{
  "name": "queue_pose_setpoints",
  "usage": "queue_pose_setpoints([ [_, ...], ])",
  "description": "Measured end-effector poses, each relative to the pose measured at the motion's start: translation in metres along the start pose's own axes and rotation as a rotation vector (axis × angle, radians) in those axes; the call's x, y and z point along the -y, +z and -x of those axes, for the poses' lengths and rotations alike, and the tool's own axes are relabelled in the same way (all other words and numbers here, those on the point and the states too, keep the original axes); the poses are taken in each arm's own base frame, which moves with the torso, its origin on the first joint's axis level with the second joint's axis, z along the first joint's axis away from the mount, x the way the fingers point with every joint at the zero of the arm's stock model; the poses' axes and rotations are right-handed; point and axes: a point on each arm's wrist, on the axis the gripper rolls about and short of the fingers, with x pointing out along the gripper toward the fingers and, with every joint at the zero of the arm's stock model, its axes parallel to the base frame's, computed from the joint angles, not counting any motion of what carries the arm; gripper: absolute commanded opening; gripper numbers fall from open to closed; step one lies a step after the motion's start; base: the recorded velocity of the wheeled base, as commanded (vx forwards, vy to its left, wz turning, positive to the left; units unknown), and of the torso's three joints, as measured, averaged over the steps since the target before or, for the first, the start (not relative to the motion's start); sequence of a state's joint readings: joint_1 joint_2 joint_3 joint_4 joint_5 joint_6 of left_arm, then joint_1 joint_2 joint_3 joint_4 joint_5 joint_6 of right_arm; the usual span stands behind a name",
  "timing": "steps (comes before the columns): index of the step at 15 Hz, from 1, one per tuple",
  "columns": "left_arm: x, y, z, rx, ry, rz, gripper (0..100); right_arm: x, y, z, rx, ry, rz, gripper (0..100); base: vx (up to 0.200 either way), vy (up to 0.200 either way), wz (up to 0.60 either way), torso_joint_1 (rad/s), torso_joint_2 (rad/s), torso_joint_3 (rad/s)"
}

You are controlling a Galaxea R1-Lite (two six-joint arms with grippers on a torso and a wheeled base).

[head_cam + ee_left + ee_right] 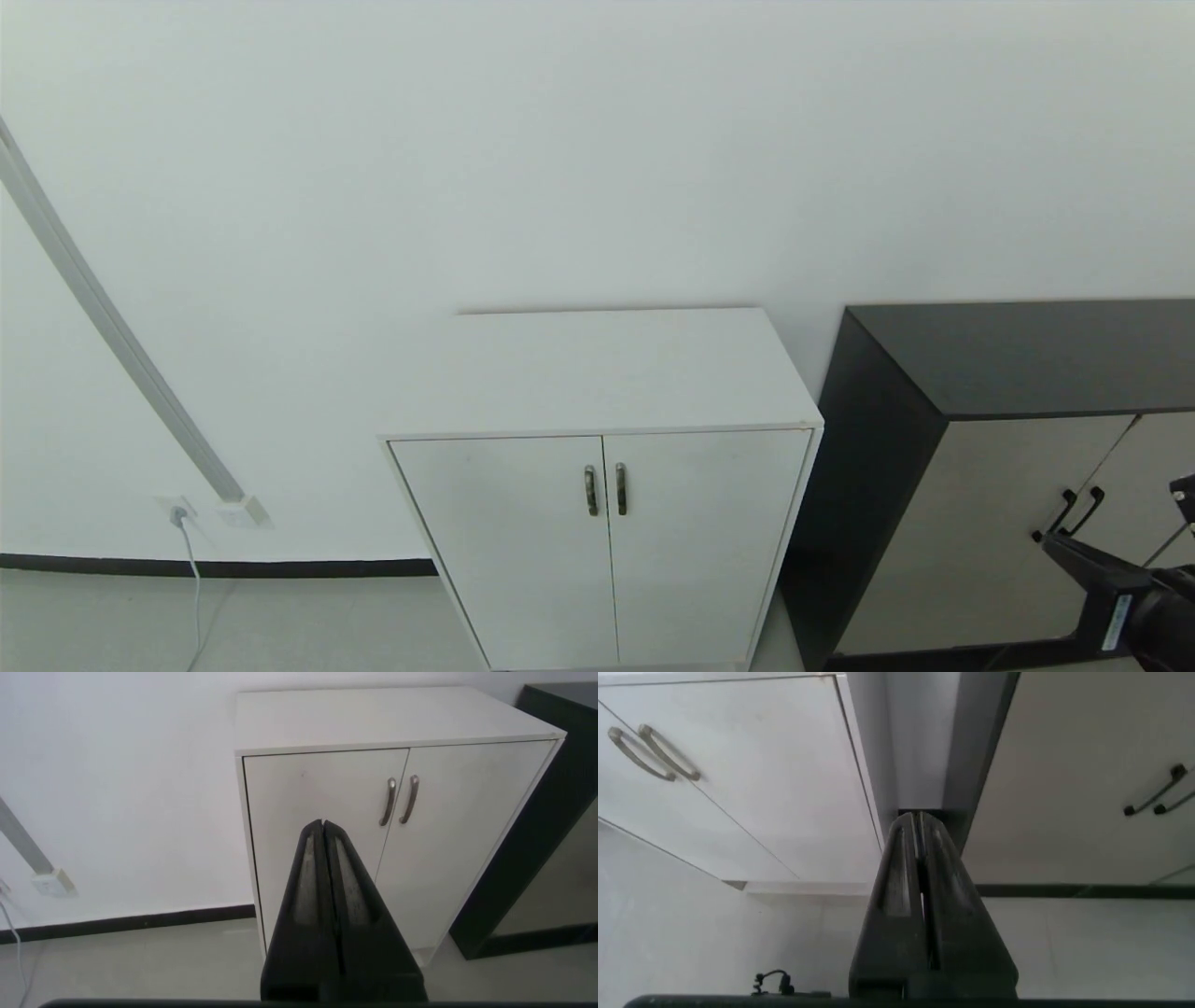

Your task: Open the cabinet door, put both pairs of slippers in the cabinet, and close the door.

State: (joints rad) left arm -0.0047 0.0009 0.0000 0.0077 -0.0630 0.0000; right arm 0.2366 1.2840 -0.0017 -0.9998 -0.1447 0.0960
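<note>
1. Cabinet (607, 373): white, box-shaped, with a flat matte top and square edges. It stands on the floor (308, 625) with its back against the wall (560, 140)
2. Left door (504, 541) and right door (700, 532): plain flat panels, both shut, meeting at a thin vertical seam in the middle
3. Left handle (591, 490) and right handle (621, 488): slim bowed metal bars, upright, one on each side of the seam and near the top of the doors
4. Left gripper (323, 831): two long black fingers tapering to a wedge, pressed flat together and holding nothing. It points at the left door and is apart from it
5. Right gripper (920, 819): same wedge form, fingers pressed together with only a hairline slit between them, nothing held. It is low down, pointing at the narrow gap between the white cabinet and the dark cabinet (878, 467)
6. Dark cabinet: black matte top and side, smooth grey fronts, thin black bar handles (1074, 513). It stands just beside the white one, on the robot's right
7. Wall: smooth and white. A pale flat cable duct (103, 317) slants down it to a socket (175, 511), and a grey cable (194, 588) hangs from there to the floor
8. Baseboard (215, 567): a thin black strip where the wall meets the pale floor
</note>
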Motion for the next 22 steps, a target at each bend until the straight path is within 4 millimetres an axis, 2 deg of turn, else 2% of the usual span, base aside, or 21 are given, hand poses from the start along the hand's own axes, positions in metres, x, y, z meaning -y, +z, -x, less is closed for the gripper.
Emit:
queue_pose_setpoints([
  [9, 0.0, 0.0, 0.0, 0.0, 0.0, 0.0, 0, 0.013, -0.024, 0.07, -0.05, 0.01, 0.02, 0, 0.0, 0.0, 0.0, 0.0, 0.0, 0.0],
  [14, 0.0, 0.0, 0.0, 0.0, 0.0, 0.0, 0, 0.02, -0.052, 0.107, -0.063, 0.055, 0.092, 0, 0.0, 0.0, 0.0, 0.0, 0.0, 0.0],
  [19, 0.0, 0.0, 0.0, 0.0, 0.001, 0.0, 0, 0.022, -0.066, 0.121, 0.001, 0.216, 0.132, 0, 0.0, 0.0, 0.0, 0.0, 0.0, 0.0],
  [22, 0.0, 0.0, 0.0, 0.0, 0.0, 0.0, 0, 0.022, -0.069, 0.123, 0.027, 0.227, 0.135, 0, 0.0, 0.0, 0.0, 0.0, 0.0, 0.0],
])
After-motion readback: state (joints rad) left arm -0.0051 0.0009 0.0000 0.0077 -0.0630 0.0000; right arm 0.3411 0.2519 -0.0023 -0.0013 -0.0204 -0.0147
